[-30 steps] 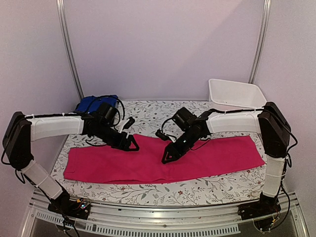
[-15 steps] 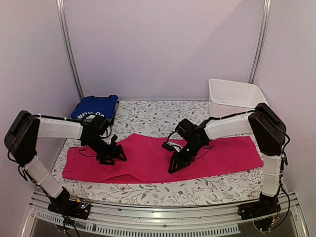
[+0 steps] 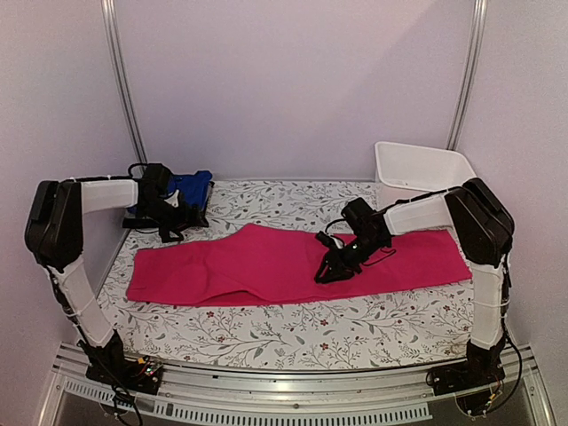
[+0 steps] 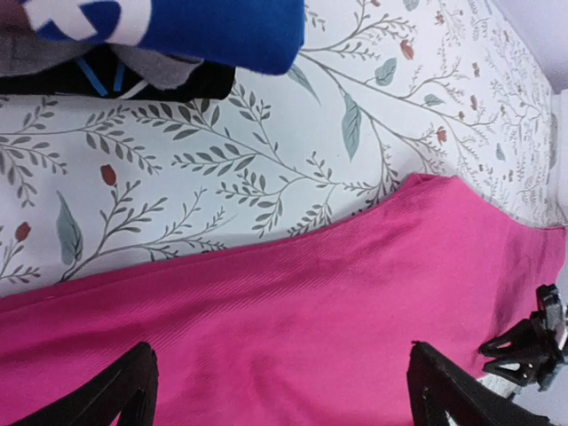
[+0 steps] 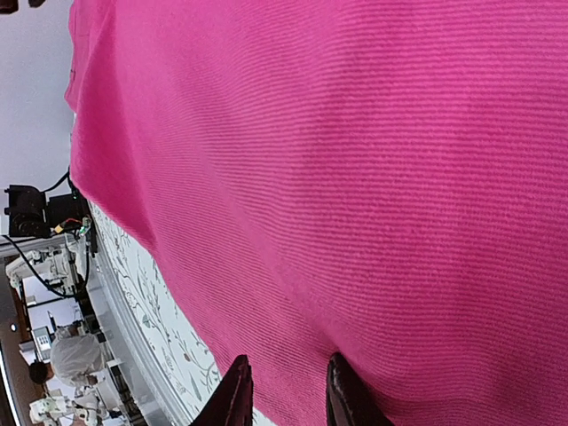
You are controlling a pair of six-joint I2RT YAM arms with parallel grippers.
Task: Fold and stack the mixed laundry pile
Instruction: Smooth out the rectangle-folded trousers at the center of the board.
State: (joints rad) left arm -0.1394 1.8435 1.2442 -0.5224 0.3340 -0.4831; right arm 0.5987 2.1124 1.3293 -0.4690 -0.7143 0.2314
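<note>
Nearest me, at 6 o'clock, a strip of the floral cover (image 3: 293, 330) shows bare along the table's front. Beyond it the pink garment (image 3: 240, 266) lies spread flat across the middle of the table, running from 9 o'clock to 3 o'clock, its far edge rising to a blunt peak a little left of centre. My right gripper (image 3: 328, 272) is down on that garment just right of centre, its arm reaching in from the 3 o'clock side. On the right wrist camera its fingers (image 5: 235, 395) stand close together with a narrow gap, and ribbed pink cloth fills the view and shows between them. The tips show near the bottom of the picture, but I cannot tell whether they pinch a fold or only press on it. My left gripper (image 3: 170, 231) sits farther back at 10 o'clock, near the garment's far-left edge. On its wrist camera the fingers (image 4: 124, 395) are spread wide, with nothing held between them and the pink cloth lying below. Just behind it, in the far-left corner at about 11 o'clock, the blue garment (image 3: 193, 185) with white print rests on a grey cloth (image 4: 164, 64). At 1 o'clock the white bin (image 3: 417, 169) stands at the far-right corner, apart from the clothes.
</note>
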